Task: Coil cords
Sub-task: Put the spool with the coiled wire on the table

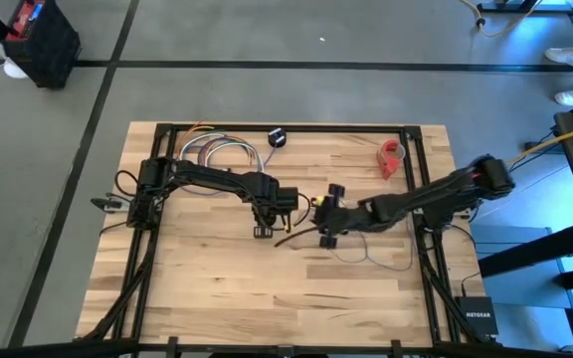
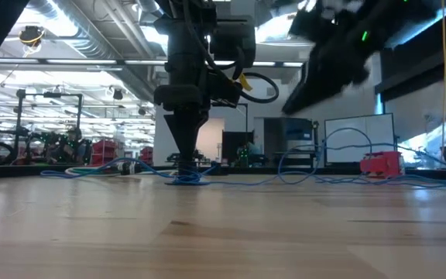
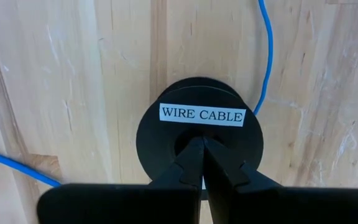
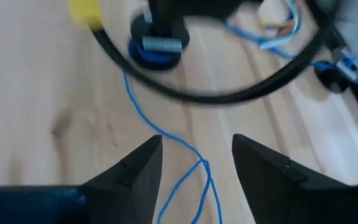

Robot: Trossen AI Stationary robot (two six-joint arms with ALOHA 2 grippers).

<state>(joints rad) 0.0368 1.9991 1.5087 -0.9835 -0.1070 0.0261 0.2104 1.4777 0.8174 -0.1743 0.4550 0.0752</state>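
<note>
The cord is a thin blue cable (image 4: 166,140) lying in slack bends on the wooden table (image 1: 217,288). It runs to a small black spool (image 3: 157,140) labelled WIRE CABLE, with blue turns wound on it (image 4: 156,55). My left gripper (image 3: 199,142) stands over the spool near the table's middle (image 1: 264,231), pointing straight down, shut. My right gripper (image 4: 197,155) is open just to the right of it (image 1: 326,219), slanting down above the table. A stretch of the loose cord shows between its fingers, which do not touch it. My left gripper comes from above, pointing straight down. Its shut fingertips (image 3: 191,152) stand in the centre hole of the spool's upper disc (image 3: 185,134). The spool lies flat on the table under them (image 2: 184,180).
A bundle of multicoloured looped wires (image 1: 222,154) and a separate black disc (image 1: 277,137) lie near the far edge. A red object (image 1: 393,157) sits at the far right. More slack cord (image 1: 366,257) lies on the near right of the table. Black frame rails (image 1: 286,127) border the table.
</note>
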